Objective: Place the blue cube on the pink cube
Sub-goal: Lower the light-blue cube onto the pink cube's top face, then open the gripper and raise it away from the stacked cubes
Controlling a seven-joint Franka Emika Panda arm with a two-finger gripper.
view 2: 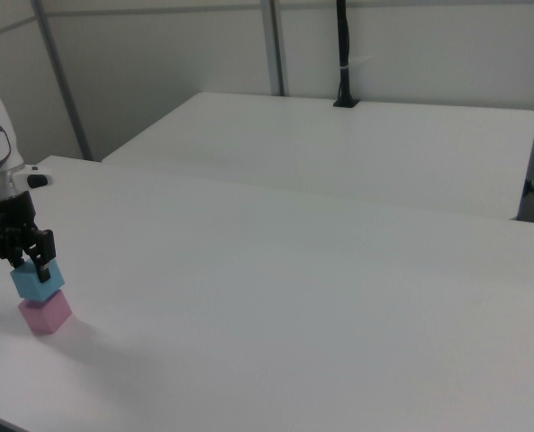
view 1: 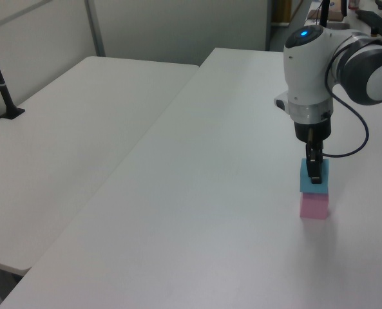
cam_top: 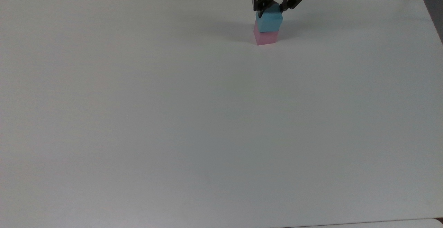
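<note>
Near the far edge of the white worktop (cam_top: 173, 117), toward the top view's right of centre, we note the blue cube (cam_top: 269, 21) sitting on top of the pink cube (cam_top: 265, 37). Faces look roughly aligned in the top view; in the right view the blue cube (view 2: 38, 282) is turned slightly against the pink one (view 2: 45, 315) below it. Whether the two faces are fully in contact we cannot tell.

The tool (cam_top: 273, 9) comes straight down from above and is clenched on the blue cube, one dark finger on each of two opposite sides. In the left view a finger (view 1: 314, 168) lies over the near face of the blue cube (view 1: 314, 182), with the pink cube (view 1: 314, 206) resting on the worktop directly beneath.

White arm (view 1: 313, 77) stands upright over the stack, a blue light at its upper joint.

Second white table (view 1: 68, 148) adjoins on the left view's left, with a black post (view 1: 0, 84) on it.
</note>
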